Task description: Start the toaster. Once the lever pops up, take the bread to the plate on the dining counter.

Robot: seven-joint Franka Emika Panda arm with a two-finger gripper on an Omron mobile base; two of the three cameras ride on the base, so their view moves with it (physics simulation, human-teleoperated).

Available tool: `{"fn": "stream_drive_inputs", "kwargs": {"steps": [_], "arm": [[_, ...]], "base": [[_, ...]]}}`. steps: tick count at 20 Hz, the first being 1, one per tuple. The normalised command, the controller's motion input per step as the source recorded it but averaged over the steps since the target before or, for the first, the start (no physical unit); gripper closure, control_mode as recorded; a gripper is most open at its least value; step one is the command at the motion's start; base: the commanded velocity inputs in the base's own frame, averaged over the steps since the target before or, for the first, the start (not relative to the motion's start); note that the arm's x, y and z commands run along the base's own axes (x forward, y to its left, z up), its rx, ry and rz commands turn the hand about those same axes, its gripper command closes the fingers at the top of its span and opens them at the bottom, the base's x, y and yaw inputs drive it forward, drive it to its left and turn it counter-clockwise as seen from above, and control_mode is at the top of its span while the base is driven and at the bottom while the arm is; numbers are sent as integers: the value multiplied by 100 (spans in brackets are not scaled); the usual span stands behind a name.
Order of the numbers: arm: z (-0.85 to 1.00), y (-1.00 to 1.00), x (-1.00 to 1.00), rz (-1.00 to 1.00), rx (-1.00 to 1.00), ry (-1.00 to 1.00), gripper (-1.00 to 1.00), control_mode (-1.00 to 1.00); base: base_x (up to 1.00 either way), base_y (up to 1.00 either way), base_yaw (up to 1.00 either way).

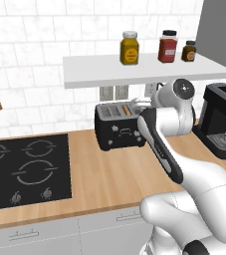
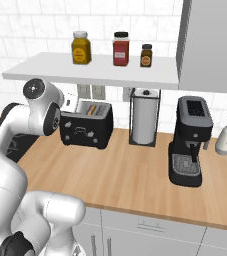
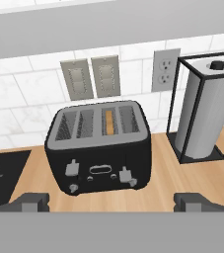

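Note:
The black toaster (image 1: 119, 130) (image 2: 87, 129) (image 3: 98, 148) stands on the wood counter against the tiled wall. The bread (image 3: 109, 122) (image 1: 127, 109) (image 2: 91, 111) sits down in one of its right-hand slots, with only a tan strip showing. Two pale levers (image 3: 72, 168) and small knobs are on the toaster's front. My gripper (image 3: 113, 200) is open, above and in front of the toaster, with both fingertips (image 3: 30, 201) far apart and nothing between them. The plate and the dining counter are out of view.
A paper towel roll in a black wire holder (image 3: 205, 118) (image 2: 145, 117) stands right of the toaster. Further right are a black coffee machine (image 2: 190, 140) (image 1: 221, 119) and a pale bottle (image 2: 225, 137). The black hob (image 1: 25, 169) lies left. A shelf (image 1: 134, 69) with jars hangs overhead.

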Motion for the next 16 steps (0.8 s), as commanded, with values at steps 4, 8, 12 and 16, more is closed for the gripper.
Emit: {"fn": "stream_drive_inputs", "kwargs": {"steps": [4,8,12,16], "arm": [[0,0,0,0,0,0,-100,-100],[0,0,0,0,0,0,-100,-100],[0,0,0,0,0,0,-100,-100],[0,0,0,0,0,0,-100,-100]], "base": [[0,0,0],[0,0,0],[0,0,0],[0,0,0]]}}
